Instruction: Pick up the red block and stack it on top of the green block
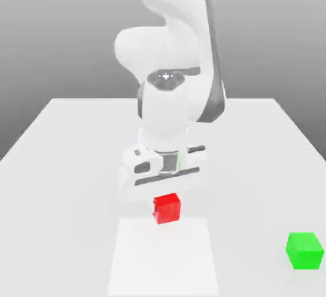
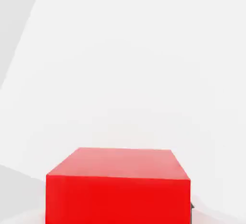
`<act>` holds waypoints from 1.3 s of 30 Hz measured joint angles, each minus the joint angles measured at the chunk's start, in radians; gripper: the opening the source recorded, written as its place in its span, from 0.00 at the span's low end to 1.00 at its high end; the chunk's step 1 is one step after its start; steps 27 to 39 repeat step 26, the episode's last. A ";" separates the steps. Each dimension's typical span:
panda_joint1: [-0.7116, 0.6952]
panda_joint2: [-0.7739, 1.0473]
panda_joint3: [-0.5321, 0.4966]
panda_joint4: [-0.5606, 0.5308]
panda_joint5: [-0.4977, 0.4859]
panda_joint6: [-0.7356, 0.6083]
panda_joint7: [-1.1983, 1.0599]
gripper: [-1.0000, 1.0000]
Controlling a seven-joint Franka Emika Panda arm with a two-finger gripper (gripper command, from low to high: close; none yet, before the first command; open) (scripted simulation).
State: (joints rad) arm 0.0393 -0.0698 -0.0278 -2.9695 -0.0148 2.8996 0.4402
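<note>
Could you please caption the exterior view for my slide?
Panda arm's gripper poised directly over red block; green block apart on the white table.

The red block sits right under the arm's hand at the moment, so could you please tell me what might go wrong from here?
1. The red block lies partly under the end effector, whose fingers are not clearly shown; an off-centre closure could push or twist it rather than grasp it.
2. The green block sits far toward the exterior view's right, near the table edge, so a sloppy placement might knock it off.
</note>
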 joint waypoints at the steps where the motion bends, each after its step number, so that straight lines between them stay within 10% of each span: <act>1: 0.000 -0.035 -0.001 -0.005 0.000 -0.030 -0.001 0.00; 22: 0.388 0.349 0.196 0.563 -0.089 -0.219 0.580 0.00; 23: 0.395 0.378 0.188 0.565 -0.100 -0.192 0.589 1.00; 39: 0.395 0.378 0.188 0.565 -0.100 -0.192 0.589 1.00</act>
